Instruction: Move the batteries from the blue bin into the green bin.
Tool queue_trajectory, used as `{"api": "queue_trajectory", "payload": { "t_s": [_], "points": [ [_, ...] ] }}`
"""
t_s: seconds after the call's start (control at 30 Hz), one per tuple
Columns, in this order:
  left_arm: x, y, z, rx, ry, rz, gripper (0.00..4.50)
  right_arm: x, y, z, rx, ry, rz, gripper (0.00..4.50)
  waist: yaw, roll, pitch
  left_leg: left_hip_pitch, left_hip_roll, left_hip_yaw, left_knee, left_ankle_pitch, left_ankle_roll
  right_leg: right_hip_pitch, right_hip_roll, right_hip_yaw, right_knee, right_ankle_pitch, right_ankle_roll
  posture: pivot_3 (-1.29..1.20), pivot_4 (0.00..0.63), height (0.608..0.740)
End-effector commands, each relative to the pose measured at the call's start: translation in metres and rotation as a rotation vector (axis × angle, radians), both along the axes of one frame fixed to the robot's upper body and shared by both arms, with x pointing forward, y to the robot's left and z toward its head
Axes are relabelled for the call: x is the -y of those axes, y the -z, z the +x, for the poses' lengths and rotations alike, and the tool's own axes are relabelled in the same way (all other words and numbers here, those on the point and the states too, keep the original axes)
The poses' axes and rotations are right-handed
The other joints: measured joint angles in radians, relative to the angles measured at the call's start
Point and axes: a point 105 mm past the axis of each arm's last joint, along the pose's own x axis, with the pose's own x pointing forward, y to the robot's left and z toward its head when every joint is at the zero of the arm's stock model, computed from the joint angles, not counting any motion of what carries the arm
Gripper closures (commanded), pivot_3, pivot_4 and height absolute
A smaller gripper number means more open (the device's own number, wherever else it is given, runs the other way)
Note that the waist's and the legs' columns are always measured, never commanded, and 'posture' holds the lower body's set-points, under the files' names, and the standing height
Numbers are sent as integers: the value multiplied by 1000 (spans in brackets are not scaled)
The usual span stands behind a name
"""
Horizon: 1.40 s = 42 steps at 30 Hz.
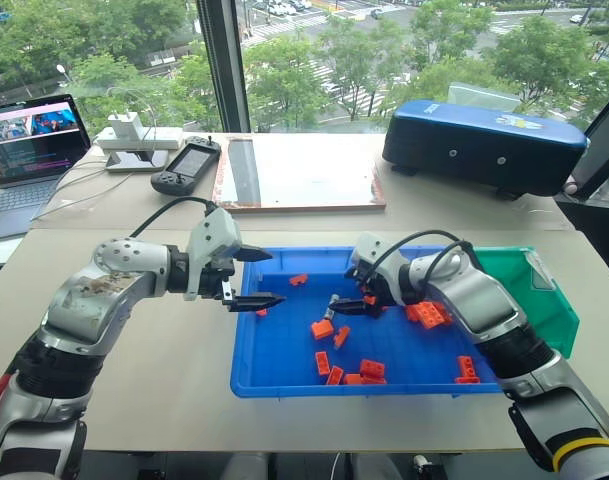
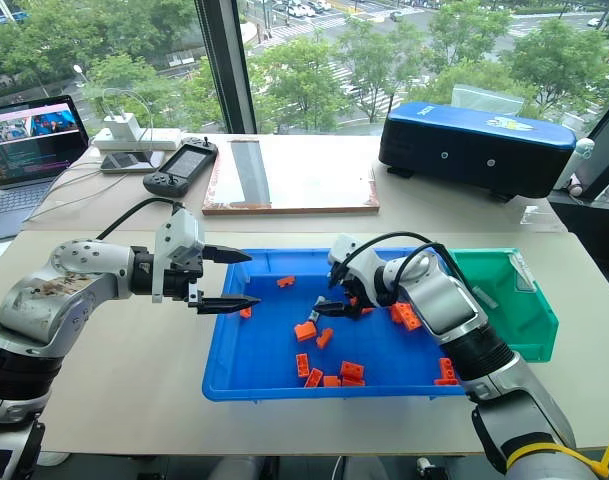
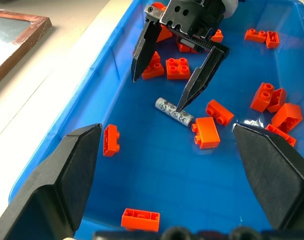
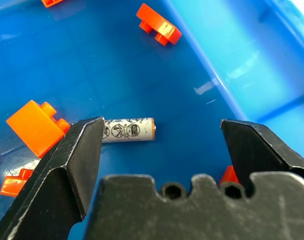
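The blue bin (image 1: 284, 352) lies on the table in front of me with orange bricks scattered in it. One silver-grey battery (image 3: 174, 111) lies flat on its floor, next to an orange brick (image 3: 207, 132). My right gripper (image 1: 340, 306) is open and low over the bin. One of its fingertips (image 3: 181, 104) is right at the battery and the other stands off to the side; nothing is held. In the right wrist view the battery (image 4: 128, 130) lies partly behind one finger. My left gripper (image 1: 274, 277) hangs open and empty over the bin's left rim. The green bin (image 1: 546, 300) stands against the blue bin's right side.
Several orange bricks (image 1: 322, 328) lie around the battery and along the bin's near wall. At the back of the table are a dark navy case (image 1: 484, 145), a framed board (image 1: 299, 172), a controller (image 1: 187, 165), a power strip (image 1: 134, 135) and a laptop (image 1: 29, 160).
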Motion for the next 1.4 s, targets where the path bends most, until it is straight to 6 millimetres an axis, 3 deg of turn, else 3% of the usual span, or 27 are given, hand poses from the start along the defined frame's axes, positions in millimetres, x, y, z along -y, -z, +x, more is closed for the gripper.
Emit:
{"api": "queue_trajectory", "payload": {
  "t_s": [0.03,0.27,0.43,0.57,0.73,0.83,1.0,1.4],
  "points": [
    [-1,-11,-2,51,0,-7,0,-6,-5,-3,24,-30,13,177,-1,0,0,0,0,0,0,0,0,0,0,0,0,0,0,0,150,732],
    [-1,-10,-2,49,-3,-8,0,-10,-5,-9,14,-56,27,177,-2,0,0,0,0,0,0,0,0,0,0,0,0,0,0,0,150,732],
    [-1,-9,-2,45,-6,-11,0,-12,-22,-9,81,-100,18,177,-2,0,0,0,0,0,0,0,0,0,0,0,0,0,0,0,150,732],
    [1,-8,-1,44,-6,-15,0,-14,-38,-14,112,-194,-43,177,-3,0,0,0,0,0,0,0,0,0,0,0,0,0,0,0,150,732],
    [3,-8,0,45,-3,-20,0,-15,-38,-26,105,-398,-212,177,-9,0,0,0,0,-1,0,0,0,0,0,-1,0,0,0,0,150,732],
    [4,-8,1,45,-1,-22,0,-13,-30,-24,126,-516,-353,177,-13,0,0,0,0,-1,0,0,0,0,0,-1,0,0,0,0,150,732],
    [4,-6,2,48,-12,-20,0,-20,-22,-17,129,-629,-399,177,-15,0,0,0,0,-1,0,0,0,0,0,-1,0,0,0,0,150,732],
    [-3,-4,-3,43,-53,-12,0,-24,-13,15,146,-646,-408,177,-16,0,0,1,1,-1,0,2,-3,0,1,-2,0,0,0,0,150,732]
  ]
}}
